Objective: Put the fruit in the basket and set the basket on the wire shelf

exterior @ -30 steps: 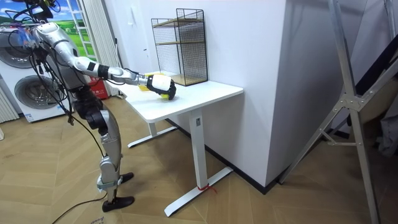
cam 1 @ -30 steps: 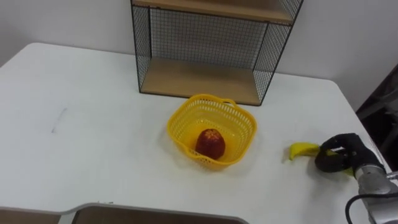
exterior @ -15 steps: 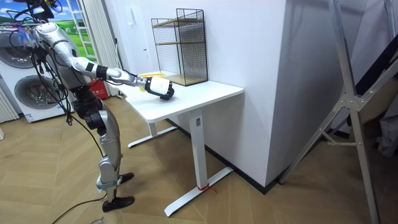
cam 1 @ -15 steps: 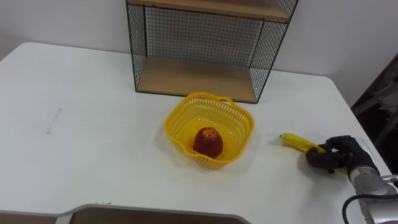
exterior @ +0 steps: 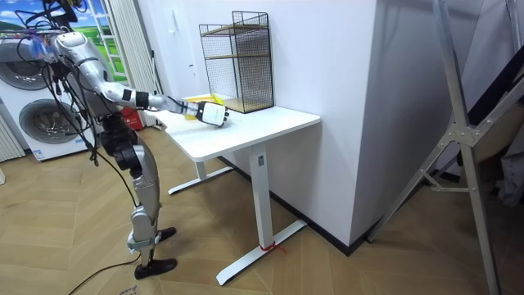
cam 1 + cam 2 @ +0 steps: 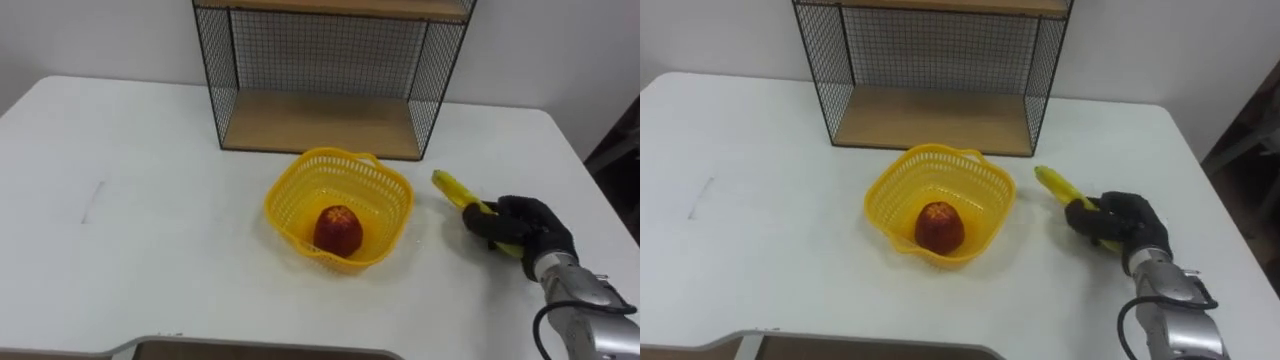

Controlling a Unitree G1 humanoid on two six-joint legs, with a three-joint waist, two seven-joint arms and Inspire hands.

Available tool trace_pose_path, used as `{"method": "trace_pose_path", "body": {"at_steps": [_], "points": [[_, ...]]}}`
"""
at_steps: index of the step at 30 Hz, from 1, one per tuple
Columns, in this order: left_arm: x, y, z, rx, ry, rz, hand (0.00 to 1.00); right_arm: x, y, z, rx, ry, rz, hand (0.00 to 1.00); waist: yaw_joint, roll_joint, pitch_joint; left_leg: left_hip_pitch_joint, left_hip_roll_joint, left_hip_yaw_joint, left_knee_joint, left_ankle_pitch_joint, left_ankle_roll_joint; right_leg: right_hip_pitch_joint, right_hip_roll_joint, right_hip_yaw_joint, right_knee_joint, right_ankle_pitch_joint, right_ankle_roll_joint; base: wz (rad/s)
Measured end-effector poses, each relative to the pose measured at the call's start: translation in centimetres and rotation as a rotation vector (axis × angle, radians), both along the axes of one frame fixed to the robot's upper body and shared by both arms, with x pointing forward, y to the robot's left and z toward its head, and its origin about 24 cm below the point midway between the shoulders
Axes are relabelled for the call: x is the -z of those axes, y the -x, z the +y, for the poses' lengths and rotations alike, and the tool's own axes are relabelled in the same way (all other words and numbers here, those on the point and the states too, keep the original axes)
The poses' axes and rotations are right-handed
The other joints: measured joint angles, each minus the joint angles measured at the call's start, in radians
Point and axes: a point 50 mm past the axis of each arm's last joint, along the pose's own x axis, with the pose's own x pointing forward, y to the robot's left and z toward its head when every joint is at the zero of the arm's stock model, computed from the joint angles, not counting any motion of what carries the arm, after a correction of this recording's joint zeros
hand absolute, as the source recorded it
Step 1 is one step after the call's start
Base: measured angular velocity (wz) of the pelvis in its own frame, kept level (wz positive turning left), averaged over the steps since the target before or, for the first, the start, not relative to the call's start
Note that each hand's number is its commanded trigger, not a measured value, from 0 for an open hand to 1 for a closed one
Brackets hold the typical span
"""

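Note:
A yellow plastic basket (image 6: 340,207) (image 6: 940,201) sits on the white table, just in front of the wire shelf (image 6: 325,75) (image 6: 930,70). Inside it lies a red fruit (image 6: 338,229) (image 6: 939,226). My right hand (image 6: 523,227) (image 6: 1118,222) is shut on a yellow banana (image 6: 455,189) (image 6: 1058,184), to the right of the basket, with the banana's free end pointing toward the basket's rim. In the room view the right hand (image 5: 212,114) reaches out over the table in front of the wire shelf (image 5: 238,61).
The white table (image 6: 140,230) has wide bare room to the left of the basket. Its right edge lies close to my right hand. The shelf's lower wooden board (image 6: 318,123) is open toward me. I stand at the table's long side.
My right hand has moved a little leftward and shut on the banana. The basket and the red fruit stay put.

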Motion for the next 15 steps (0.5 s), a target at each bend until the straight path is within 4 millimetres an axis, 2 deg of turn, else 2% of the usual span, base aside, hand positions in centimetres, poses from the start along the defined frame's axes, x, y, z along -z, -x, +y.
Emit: {"method": "trace_pose_path", "body": {"at_steps": [2, 8, 12, 15], "points": [[0.1, 0.0, -0.2, -0.003, 0.005, -0.001, 0.00, -0.2, -0.2, 0.6, 0.007, -0.070, -0.030, 1.00, -0.002, -0.002, 0.0010, 0.001, -0.002, -0.001, -0.002, 0.000, 0.000, 0.002, -0.002, 0.000, 0.000, -0.001, 0.001, 0.00], [0.1, 0.0, -0.4, -0.003, 0.008, -0.003, 0.00, -0.2, -0.4, 1.3, -0.002, -0.133, -0.046, 1.00, -0.010, -0.012, 0.0031, -0.002, -0.003, -0.003, -0.003, 0.000, 0.001, 0.006, -0.002, -0.001, 0.003, -0.001, 0.002, 0.00], [0.2, 0.0, -0.7, -0.003, 0.015, -0.002, 0.00, -0.5, -0.6, 1.5, -0.008, -0.134, -0.060, 1.00, -0.017, -0.006, 0.0036, -0.010, -0.002, -0.006, 0.001, -0.001, 0.001, -0.001, -0.002, -0.001, 0.007, 0.000, 0.001, -0.01], [0.3, 0.1, -1.0, -0.004, 0.021, -0.002, 0.00, -1.7, -1.1, 2.1, -0.034, -0.137, -0.115, 1.00, -0.024, 0.002, 0.0034, -0.009, -0.002, -0.006, 0.001, 0.000, 0.001, -0.002, -0.002, 0.001, 0.007, 0.000, 0.001, -0.02]]}}
